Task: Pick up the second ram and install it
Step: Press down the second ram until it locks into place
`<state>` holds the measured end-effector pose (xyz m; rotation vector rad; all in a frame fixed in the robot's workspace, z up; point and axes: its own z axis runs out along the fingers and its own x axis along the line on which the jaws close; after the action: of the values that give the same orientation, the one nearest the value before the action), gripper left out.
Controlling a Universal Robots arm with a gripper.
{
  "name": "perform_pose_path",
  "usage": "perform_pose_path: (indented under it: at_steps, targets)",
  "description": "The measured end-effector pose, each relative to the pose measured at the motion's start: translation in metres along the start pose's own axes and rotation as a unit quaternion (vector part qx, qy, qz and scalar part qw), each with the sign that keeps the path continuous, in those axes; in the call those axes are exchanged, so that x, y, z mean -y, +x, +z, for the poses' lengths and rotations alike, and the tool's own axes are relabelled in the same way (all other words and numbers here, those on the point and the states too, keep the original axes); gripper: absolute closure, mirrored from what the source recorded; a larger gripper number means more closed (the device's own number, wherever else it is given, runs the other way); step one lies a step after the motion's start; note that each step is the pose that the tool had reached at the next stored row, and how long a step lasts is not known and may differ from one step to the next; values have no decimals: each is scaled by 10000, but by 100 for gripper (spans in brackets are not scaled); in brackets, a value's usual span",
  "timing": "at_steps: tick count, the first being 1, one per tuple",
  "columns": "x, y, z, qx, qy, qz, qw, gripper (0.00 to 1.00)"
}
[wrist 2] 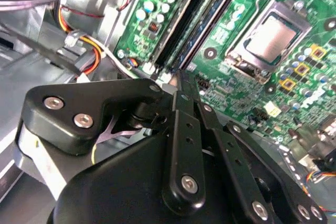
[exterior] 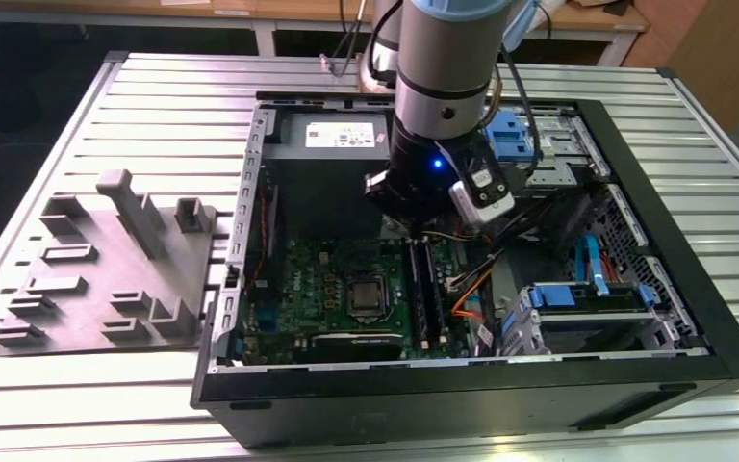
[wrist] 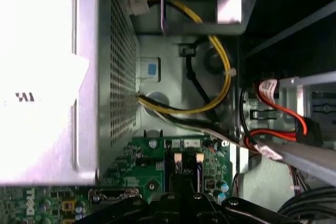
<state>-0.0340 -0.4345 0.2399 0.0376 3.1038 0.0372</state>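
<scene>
Case [exterior: 472,395] open on the slatted table, largest item. The grey tray [exterior: 100,279] sits at its nine o'clock; we see no stick among the ribs. The arm [exterior: 453,58] reaches down into the case over the green board [exterior: 331,289].

In the second wrist view the gripper [wrist 2: 180,83] has its fingers drawn close together, tips just above the near end of the long black slots [wrist 2: 184,19]. In the exterior view those slots run toward six o'clock from the gripper.

We cannot make out the second ram for certain. We judge it is already in a slot.

Handling, as we judge it: light, stiff, thin, fragile at its contacts. Hold the long flat faces near the middle.
</scene>
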Motion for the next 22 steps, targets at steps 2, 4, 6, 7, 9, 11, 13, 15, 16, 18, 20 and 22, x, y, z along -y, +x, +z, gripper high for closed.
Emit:
perform_pose_path:
  at_steps: [2, 4, 6, 7, 9, 11, 13, 15, 16, 18, 20, 22]
  targets:
    - [48, -1, 0, 0, -1, 0, 10000, 90]
    - [100, -2, -2, 0, 0, 0, 10000, 90]
    - [155, -4, -2, 0, -1, 0, 10000, 90]
    - [176, -4, -3, 0, -1, 0, 10000, 90]
    - [218, -5, -5, 0, 1, 0, 10000, 90]
    - [266, -6, -5, 0, 2, 0, 10000, 90]
    - [312, -8, -6, 0, 2, 0, 10000, 90]
    - [358, -9, -8, 0, 5, 0, 10000, 90]
    - [381, -9, -8, 0, 5, 0, 10000, 90]
    - [429, -10, -8, 1, 6, 0, 10000, 90]
    - [469, -11, -9, 1, 7, 0, 10000, 90]
    - [508, -12, -10, 0, 9, 0, 10000, 90]
